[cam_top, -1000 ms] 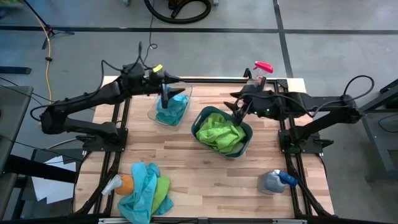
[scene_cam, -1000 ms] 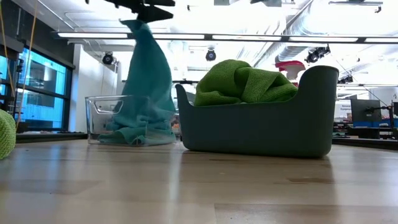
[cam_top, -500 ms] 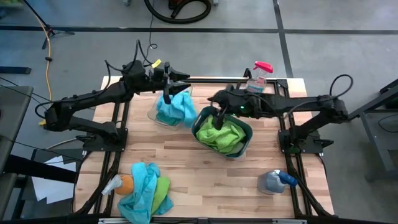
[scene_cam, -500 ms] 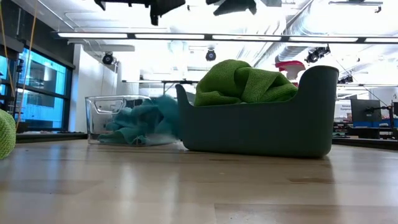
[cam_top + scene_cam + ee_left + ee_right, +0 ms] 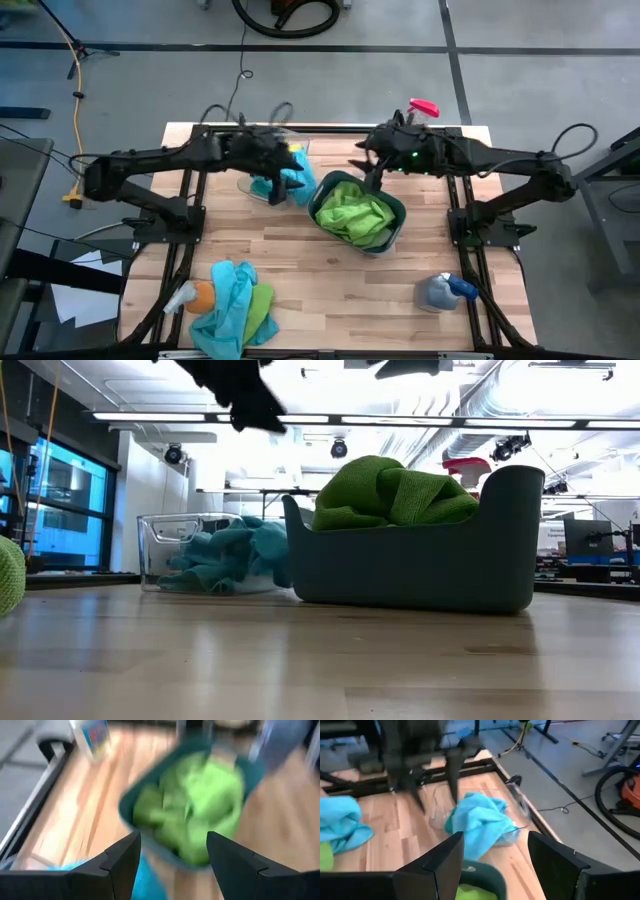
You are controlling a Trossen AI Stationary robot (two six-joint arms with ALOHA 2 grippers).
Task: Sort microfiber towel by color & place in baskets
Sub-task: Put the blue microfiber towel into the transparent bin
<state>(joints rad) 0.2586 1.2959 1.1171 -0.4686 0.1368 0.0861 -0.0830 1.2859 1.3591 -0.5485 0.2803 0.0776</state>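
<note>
Two baskets sit near the middle of the table, side by side. The clear basket (image 5: 272,172) holds turquoise towels (image 5: 290,180), bunched into a heap whose one flap hangs over the rim toward the dark basket (image 5: 392,215) at about 4 o'clock. The dark teal-grey basket runs with its long axis from 10 o'clock to 4 o'clock in the high view, and the lime green towels (image 5: 352,213) are piled in it, heaped above its rim when seen from table level.

Down at 7 o'clock on the table lies a loose pile of towels (image 5: 238,308), turquoise over green, with no clear long axis; a spray bottle (image 5: 180,297) beside it is partly hidden under them.

The left gripper (image 5: 272,158) hangs over the clear basket with its fingers spread wide and nothing between them, as the left wrist view shows, though that view is smeared. The right gripper (image 5: 368,168) hovers at the far edge of the dark basket, its fingers also apart and empty. From table level both grippers are cut off at the top, showing only as dark shapes.
</note>
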